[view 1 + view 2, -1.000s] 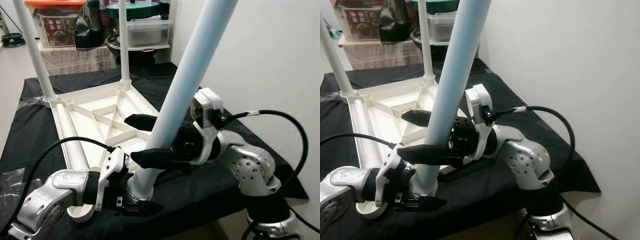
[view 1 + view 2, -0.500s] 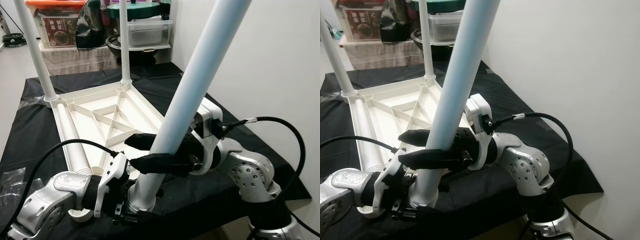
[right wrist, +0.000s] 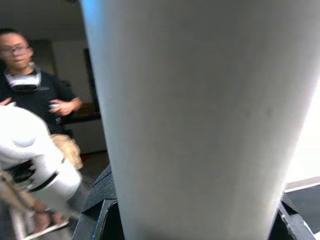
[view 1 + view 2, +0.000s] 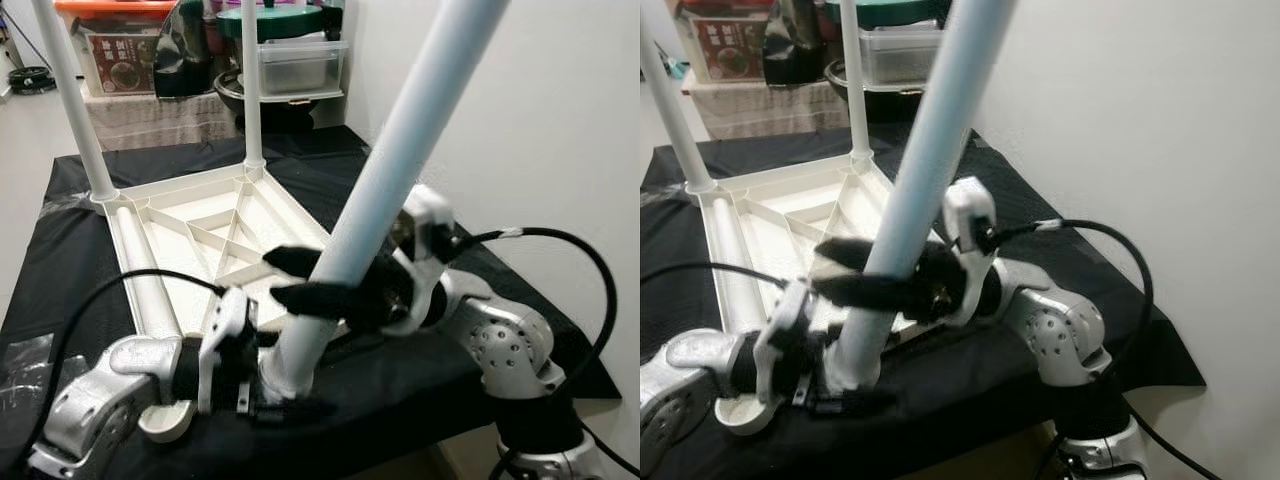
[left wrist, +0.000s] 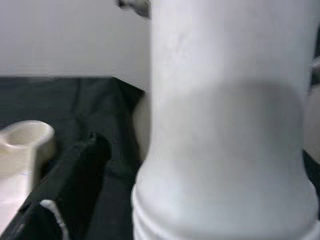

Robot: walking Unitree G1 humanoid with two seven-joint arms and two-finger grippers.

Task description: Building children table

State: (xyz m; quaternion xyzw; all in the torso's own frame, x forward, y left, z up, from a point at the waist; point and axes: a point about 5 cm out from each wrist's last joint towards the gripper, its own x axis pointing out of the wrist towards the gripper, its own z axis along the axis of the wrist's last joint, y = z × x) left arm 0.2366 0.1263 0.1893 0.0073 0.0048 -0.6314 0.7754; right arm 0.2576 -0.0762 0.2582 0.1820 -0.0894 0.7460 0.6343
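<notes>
1. our right gripper (image 4: 300, 278) is clenched on the white table leg (image 4: 400, 165), one black finger on each side of the tube, partway up from its foot.
2. our left gripper (image 4: 275, 385) is open around the same leg at its ribbed base, low over the black cloth (image 4: 390, 380).
3. the leg leans up and to the right, its base in the air by the near edge of the upturned white tabletop (image 4: 215, 235).
4. two more legs (image 4: 75, 100) stand upright in the far corners; another lies along the tabletop's left edge.
5. plastic storage boxes (image 4: 300, 60) sit behind, a white wall (image 4: 540, 120) on the right.
6. a person in black (image 3: 30, 90) appears in the right wrist view.
</notes>
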